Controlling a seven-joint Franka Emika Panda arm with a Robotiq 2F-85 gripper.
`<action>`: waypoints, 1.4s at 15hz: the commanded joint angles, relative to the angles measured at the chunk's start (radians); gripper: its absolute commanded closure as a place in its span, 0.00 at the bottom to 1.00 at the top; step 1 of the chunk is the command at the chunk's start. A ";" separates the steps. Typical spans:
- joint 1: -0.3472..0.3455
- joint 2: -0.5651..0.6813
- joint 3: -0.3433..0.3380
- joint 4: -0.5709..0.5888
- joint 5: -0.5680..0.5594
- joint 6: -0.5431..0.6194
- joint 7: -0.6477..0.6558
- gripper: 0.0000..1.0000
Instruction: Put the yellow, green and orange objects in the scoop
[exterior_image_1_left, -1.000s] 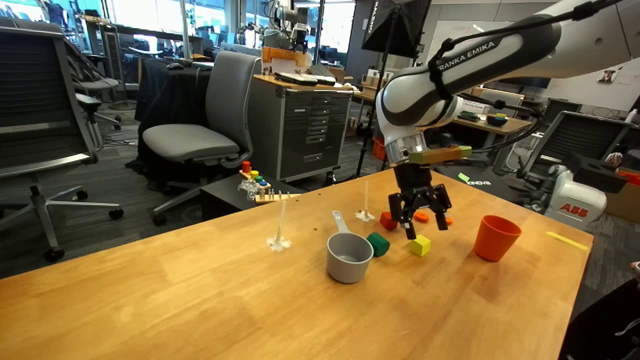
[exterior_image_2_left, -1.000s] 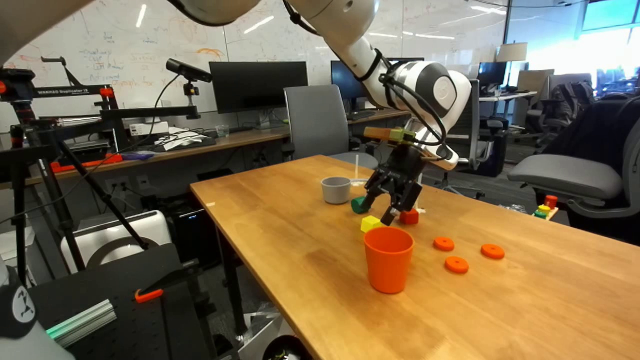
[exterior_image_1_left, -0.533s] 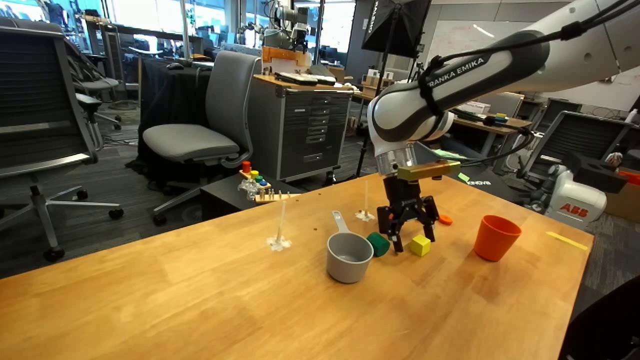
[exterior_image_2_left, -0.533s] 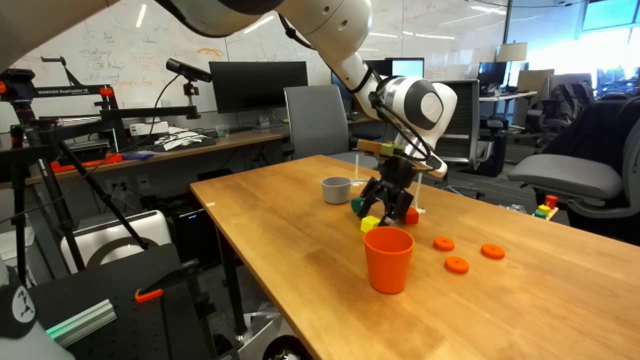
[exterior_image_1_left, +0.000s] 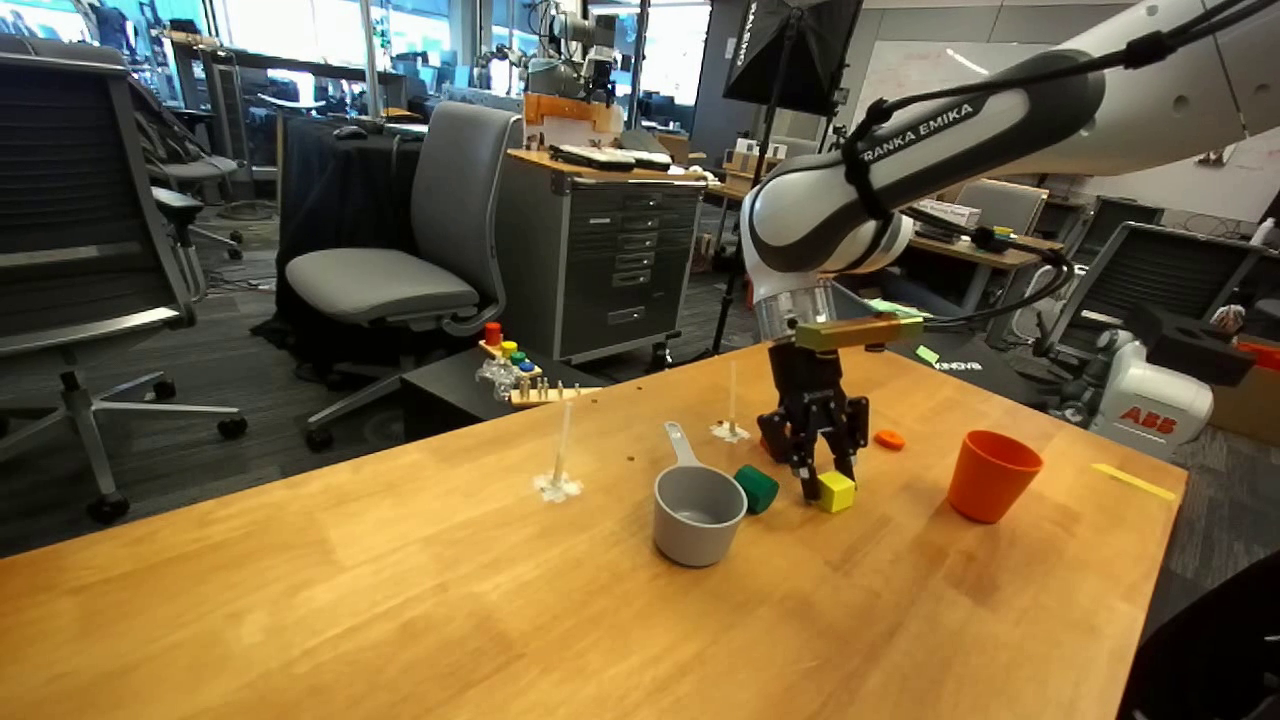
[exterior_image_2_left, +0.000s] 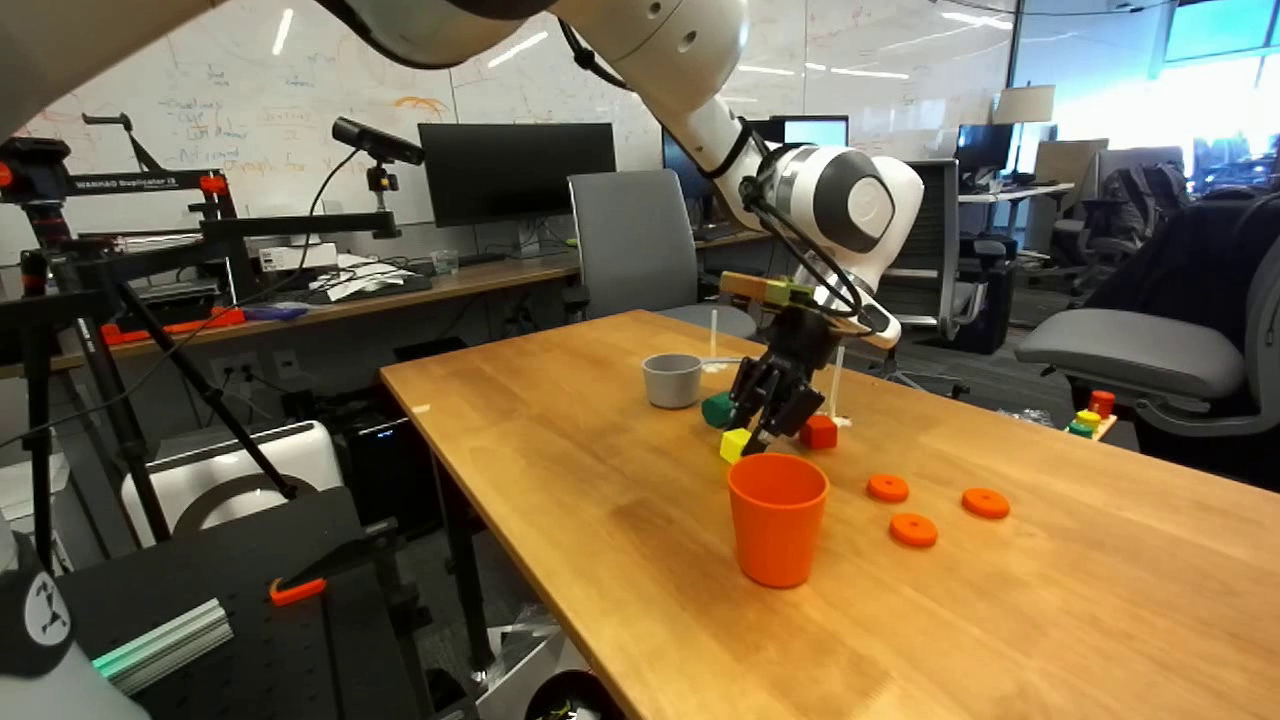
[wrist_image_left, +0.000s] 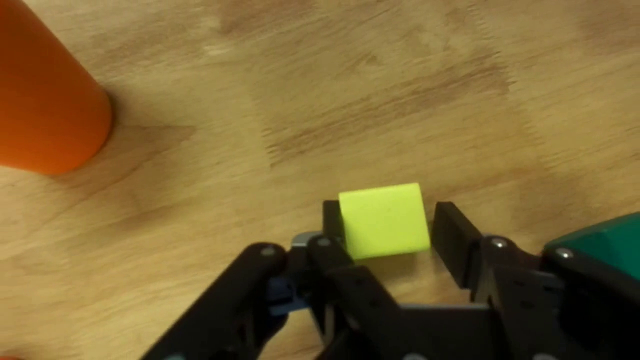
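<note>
Yellow cube (wrist_image_left: 386, 221), plain, flat-faced, crisp-edged, on a wooden table (wrist_image_left: 200, 105), black gripper (wrist_image_left: 390, 224) fingers apart on either side

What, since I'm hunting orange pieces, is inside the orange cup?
Inside the orange cup, both exterior views show only the inner wall; the cup's near side hides the bottom, so anything there is unseen.

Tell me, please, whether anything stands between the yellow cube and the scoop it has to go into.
Yes: in both exterior views, the green block lies between the yellow cube and the scoop. Apart from the tool at the cube, I see nothing else there. A raised path would probably clear the block.
</note>
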 joint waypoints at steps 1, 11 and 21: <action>-0.019 -0.065 -0.001 -0.057 0.028 0.022 0.012 0.79; 0.010 -0.381 0.078 -0.140 0.097 0.045 -0.072 0.86; 0.080 -0.242 0.139 -0.035 0.134 0.049 -0.143 0.86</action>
